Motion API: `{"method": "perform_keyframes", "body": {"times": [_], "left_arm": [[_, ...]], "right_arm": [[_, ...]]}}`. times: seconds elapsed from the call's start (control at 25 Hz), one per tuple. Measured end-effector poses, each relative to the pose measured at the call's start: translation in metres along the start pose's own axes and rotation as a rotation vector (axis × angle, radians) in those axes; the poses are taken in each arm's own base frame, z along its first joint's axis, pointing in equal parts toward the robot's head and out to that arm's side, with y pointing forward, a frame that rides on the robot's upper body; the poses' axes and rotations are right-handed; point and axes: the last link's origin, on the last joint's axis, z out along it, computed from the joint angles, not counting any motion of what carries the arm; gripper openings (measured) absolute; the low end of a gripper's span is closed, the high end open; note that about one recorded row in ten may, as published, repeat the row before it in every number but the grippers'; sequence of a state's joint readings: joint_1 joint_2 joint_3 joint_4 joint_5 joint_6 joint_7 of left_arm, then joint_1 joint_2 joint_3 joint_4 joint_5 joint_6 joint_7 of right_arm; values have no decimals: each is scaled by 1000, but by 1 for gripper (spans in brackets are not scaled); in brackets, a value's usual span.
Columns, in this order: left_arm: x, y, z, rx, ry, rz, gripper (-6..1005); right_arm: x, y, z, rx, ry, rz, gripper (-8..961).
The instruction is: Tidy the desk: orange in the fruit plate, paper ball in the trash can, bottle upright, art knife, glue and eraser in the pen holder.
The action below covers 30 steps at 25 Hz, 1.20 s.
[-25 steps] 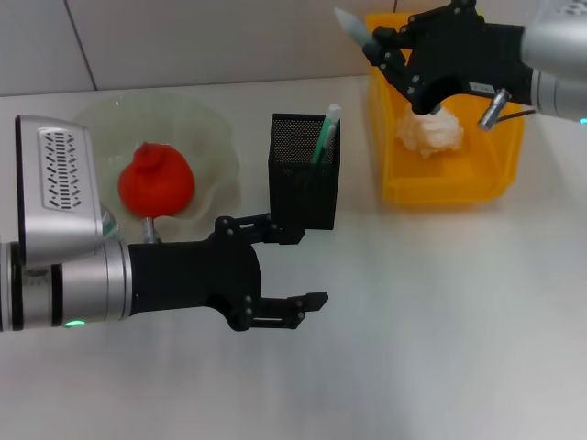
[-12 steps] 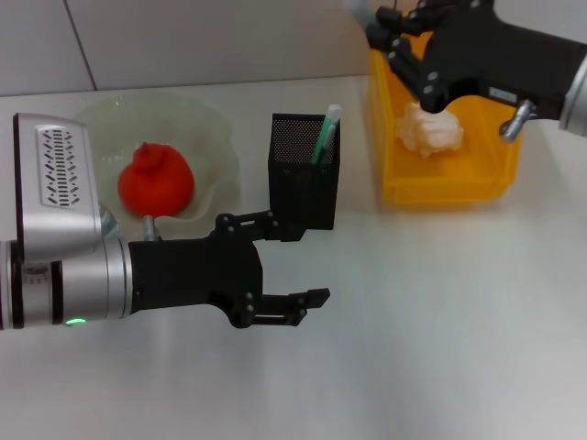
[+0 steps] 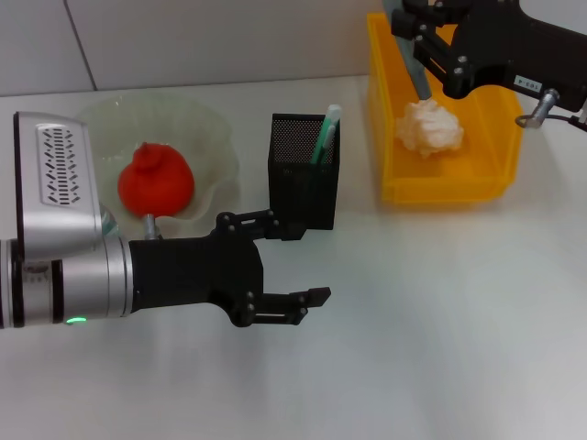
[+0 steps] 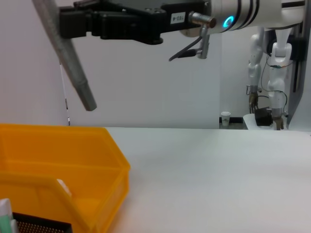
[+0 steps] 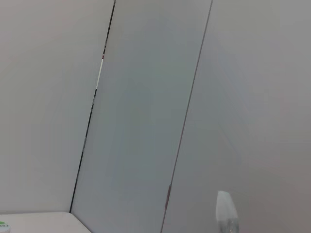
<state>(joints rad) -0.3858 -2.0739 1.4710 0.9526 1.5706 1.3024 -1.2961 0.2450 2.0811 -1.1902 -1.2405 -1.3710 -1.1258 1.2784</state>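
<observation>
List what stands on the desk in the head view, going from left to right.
fruit plate holding the orange → pen holder → trash can with the paper ball inside.

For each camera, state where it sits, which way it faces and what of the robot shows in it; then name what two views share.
Head view: high on the robot, facing forward and down at the orange, pen holder and paper ball; both arms show, left gripper and right gripper.
Left wrist view: low over the desk, facing sideways past the trash can; the right arm shows overhead.
Right wrist view: faces a wall; no arm visible.
Shared: head and left wrist views both show the trash can.
</observation>
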Motion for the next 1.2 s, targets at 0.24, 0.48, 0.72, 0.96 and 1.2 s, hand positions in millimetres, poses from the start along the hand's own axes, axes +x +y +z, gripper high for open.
{"method": "perform_keyframes", "body": {"times": [0.24,0.48,0.72,0.96,1.2], "left_arm": [[1,1,2,-7,2,6,802],[0,4,3,-4,27,16,802],[-2,5,5,-8,25,23,802],[-2,4,4,6,48,17,802],[-3,4,4,10,51,6,802]], "right_arm": [[6,-4,12,-19,-5,32,106],[5,-5,27,-48,-14,46,107],[8,-6,44,-70,-19,82,107],[14,-5,57,-86,-15,104,106],[19,-3,68,-102,-9,123,107]]}}
